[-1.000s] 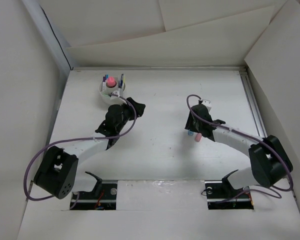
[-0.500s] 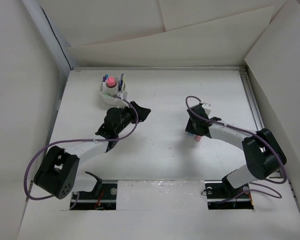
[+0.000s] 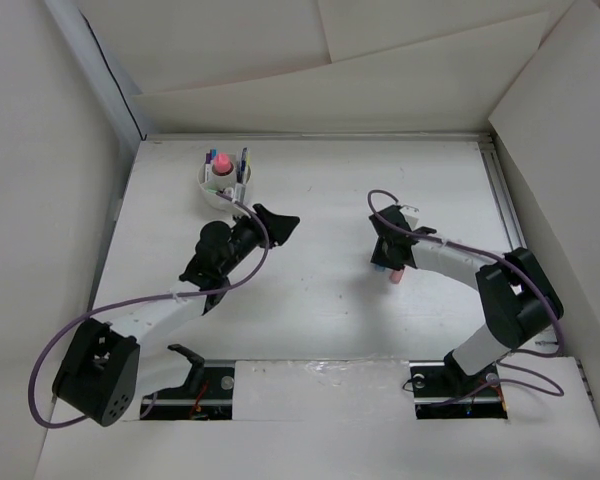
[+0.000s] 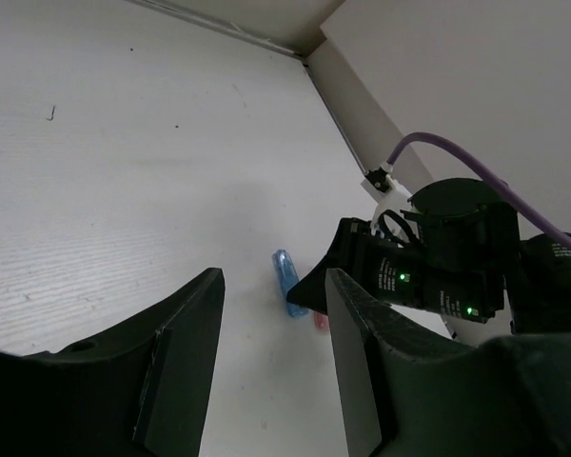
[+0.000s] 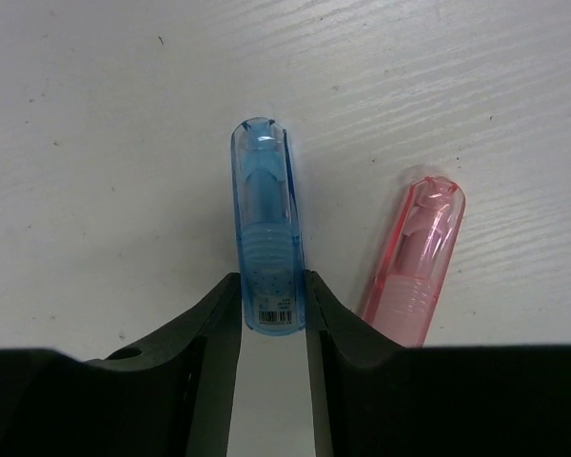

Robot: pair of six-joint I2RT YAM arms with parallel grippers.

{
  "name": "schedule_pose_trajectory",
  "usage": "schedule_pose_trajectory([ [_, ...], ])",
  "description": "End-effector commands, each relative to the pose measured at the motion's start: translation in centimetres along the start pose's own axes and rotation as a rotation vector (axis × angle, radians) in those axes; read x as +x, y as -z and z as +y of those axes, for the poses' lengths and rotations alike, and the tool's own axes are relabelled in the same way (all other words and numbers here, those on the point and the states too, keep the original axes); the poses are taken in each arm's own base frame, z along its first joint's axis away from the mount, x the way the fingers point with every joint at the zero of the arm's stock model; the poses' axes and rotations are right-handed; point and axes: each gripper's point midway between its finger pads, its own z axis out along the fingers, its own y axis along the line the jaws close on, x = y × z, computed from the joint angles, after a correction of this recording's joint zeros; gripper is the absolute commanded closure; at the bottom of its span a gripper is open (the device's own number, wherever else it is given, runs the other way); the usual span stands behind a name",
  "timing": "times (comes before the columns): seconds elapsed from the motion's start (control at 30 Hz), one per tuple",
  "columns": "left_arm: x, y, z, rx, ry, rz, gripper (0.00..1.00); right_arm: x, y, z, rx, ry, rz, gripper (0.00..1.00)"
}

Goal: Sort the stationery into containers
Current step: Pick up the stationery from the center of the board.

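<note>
Right gripper (image 5: 271, 300) is down at the table (image 5: 95, 114), one finger pressed against each side of a blue stick (image 5: 265, 200) at its near end, a narrow grip. The stick lies flat on the white surface. It is translucent, with a small barcode label (image 5: 274, 309) at the gripped end.

Pink stick (image 5: 414, 252) lies just beside it on the right, slightly tilted and not touching the blue one. The right finger sits between their near ends.

Left gripper (image 4: 273, 286) hangs above the table, well apart from the sticks and angled toward the right arm — jaws partly spread, nothing between them.

White cup (image 3: 210, 192) stands at the far left of the table, just beyond the left gripper. A pink-capped glue stick (image 3: 221, 164) stands upright in it, with a few thin pens (image 3: 243, 160) beside that. From above I cannot tell which compartment holds which.
</note>
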Motion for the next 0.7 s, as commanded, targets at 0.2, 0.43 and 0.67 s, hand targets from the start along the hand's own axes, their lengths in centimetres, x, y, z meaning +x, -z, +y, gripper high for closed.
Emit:
schedule_pose_trajectory([
  [0.2,-1.2,0.7,-0.5,0.016,-0.013,-0.049,0.57,0.6,0.0,2.5,-0.073,0.015,0.036,0.64],
  [0.43,0.0,-0.1,-0.2,0.025,-0.007,0.006,0.57,0.3,0.7,3.9,-0.134,0.060,0.005,0.77],
  [0.67,0.6,-0.8,0.5,0.035,0.019,0.055,0.57,-3.2,6.8,7.4,-0.283,0.156,-0.164,0.82],
])
